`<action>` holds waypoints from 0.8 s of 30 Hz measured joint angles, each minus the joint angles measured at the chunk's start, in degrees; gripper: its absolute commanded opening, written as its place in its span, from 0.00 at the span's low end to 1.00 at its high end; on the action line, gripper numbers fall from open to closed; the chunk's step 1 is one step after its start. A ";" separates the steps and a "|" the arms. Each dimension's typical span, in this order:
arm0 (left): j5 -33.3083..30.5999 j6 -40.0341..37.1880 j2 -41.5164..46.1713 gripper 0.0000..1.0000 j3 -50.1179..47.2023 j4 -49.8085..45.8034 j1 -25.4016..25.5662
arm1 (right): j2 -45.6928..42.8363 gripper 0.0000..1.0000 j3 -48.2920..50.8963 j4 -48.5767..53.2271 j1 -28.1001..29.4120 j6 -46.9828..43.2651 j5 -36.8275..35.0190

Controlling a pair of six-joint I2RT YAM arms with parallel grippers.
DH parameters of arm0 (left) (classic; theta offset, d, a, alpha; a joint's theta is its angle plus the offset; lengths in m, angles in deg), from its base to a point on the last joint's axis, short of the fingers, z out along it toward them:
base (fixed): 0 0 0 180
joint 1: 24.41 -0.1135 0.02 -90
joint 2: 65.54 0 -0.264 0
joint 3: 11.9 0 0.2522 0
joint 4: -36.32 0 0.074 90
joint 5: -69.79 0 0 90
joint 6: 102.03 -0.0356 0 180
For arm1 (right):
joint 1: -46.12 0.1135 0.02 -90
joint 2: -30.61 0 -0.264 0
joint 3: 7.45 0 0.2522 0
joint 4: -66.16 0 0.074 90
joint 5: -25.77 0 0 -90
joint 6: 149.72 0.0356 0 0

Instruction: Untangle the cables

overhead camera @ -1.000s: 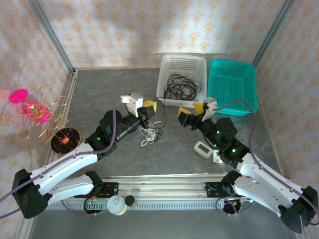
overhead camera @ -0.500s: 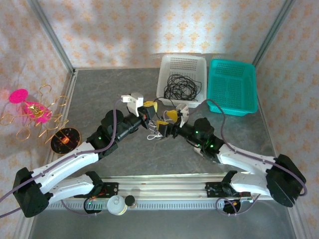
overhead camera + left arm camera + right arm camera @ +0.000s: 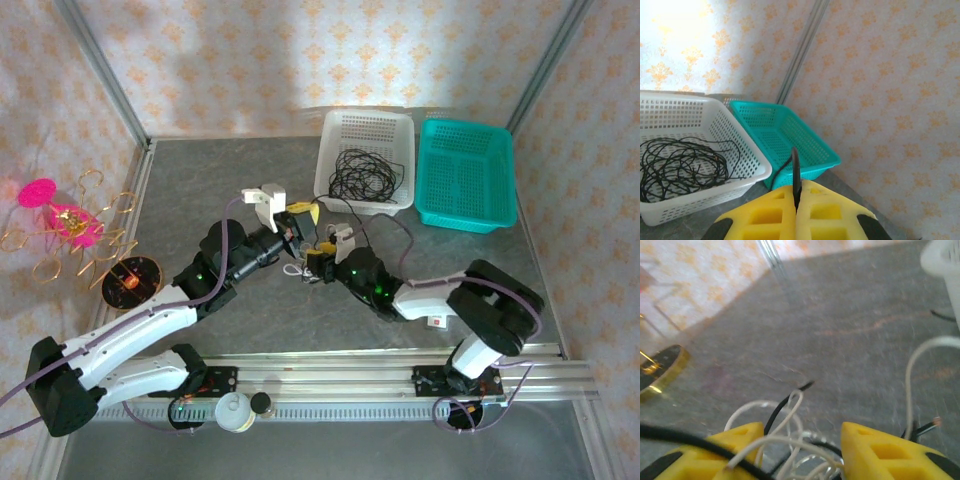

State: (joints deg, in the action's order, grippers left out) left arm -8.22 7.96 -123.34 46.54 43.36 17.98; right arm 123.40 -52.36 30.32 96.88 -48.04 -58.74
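The left gripper [image 3: 298,213] is held above the table [image 3: 210,180], just before the white basket [image 3: 366,122]. In the left wrist view its yellow fingers [image 3: 827,210] are pressed together, and one black cable [image 3: 795,165] is pinched in the seam between them. This cable rises out of the tips and leans toward the front of the teal basket [image 3: 812,145].

The right gripper [image 3: 317,262] is low over the table, close to the left gripper and a little nearer to the arm bases. Its jaws are partly apart. In the right wrist view a loose bunch of cables lies in the gap of this gripper [image 3: 800,442]: several thin white cables [image 3: 909,375] make loops there, and one dark strand crosses over the left finger [image 3: 715,442]. The pads are not pressing on any of them, so this gripper has hold of nothing. From above, the same white loops [image 3: 297,270] lie on the table just beside the tips, on the side of the left arm.

More black cables [image 3: 362,172] lie as a tangled coil on the floor of the white basket, well apart from both grippers. The teal basket [image 3: 470,127] is touching the white one on its right side
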 measured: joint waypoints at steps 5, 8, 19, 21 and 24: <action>-0.74 -0.59 1.16 0.00 4.59 -0.96 0.00 | 3.98 0.42 2.69 -2.19 0.00 2.64 -1.51; -2.03 -1.68 1.97 0.00 7.98 -1.33 0.00 | 4.79 0.42 5.01 -3.19 0.00 3.39 -2.05; -5.68 -7.67 -0.44 0.00 20.74 -9.42 0.00 | 5.95 0.51 6.84 -5.33 0.22 3.52 -4.28; -6.25 -9.27 -1.38 0.00 24.20 -11.61 0.00 | 5.97 0.54 6.82 -5.49 0.22 3.50 -4.68; -6.71 -11.19 -2.69 0.00 29.38 -13.49 0.00 | 6.10 0.57 6.84 -5.40 0.22 3.32 -4.92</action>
State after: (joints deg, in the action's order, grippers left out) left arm -14.93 -3.23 -126.03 75.92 29.87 17.98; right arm 129.50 -45.52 24.92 97.10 -44.72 -63.65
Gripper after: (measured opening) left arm 0.045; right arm 0.553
